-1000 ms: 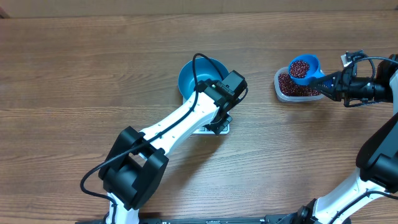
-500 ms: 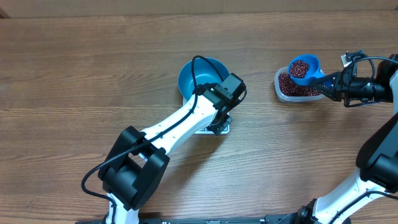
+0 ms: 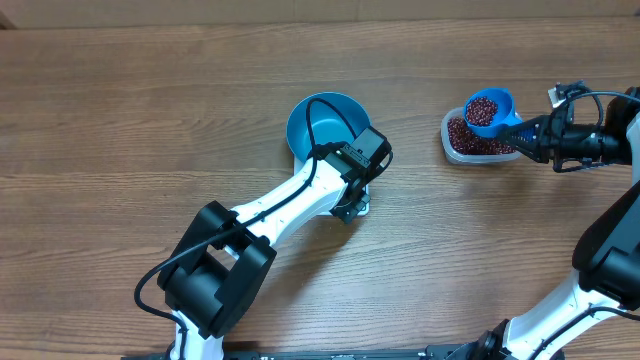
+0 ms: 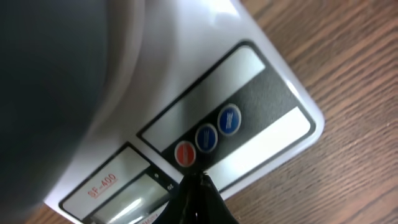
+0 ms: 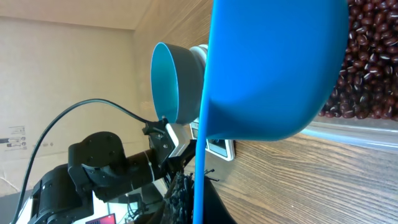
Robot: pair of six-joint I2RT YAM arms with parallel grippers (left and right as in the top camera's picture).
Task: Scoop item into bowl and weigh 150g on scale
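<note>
Red-brown beans (image 3: pixel 482 108) fill the blue scoop (image 3: pixel 504 103), which hangs just above the clear tub (image 3: pixel 480 158) that holds the rest of the heap. My right pincer (image 3: pixel 533 132) is closed on the scoop's handle. The cup is level, apparently so that no bean rolls off before the load is carried.

The teal bowl (image 3: pixel 320 125) stands on the white scale (image 4: pixel 193 62), well apart from the scoop and empty as far as its inside shows. It sits there so that whatever is poured in is weighed at once.

My left pincer (image 4: pixel 200 190) is closed with nothing between its fingers. Its tip points down at the scale's button strip, just beside the red button (image 4: pixel 185 154); whether it touches the panel I cannot tell. I judge this to be a press to switch on or zero the scale under the empty bowl.

Relative to the right pincer, the scooped beans lie directly ahead of the fingertips. The bowl lies farther off, near my left arm.
</note>
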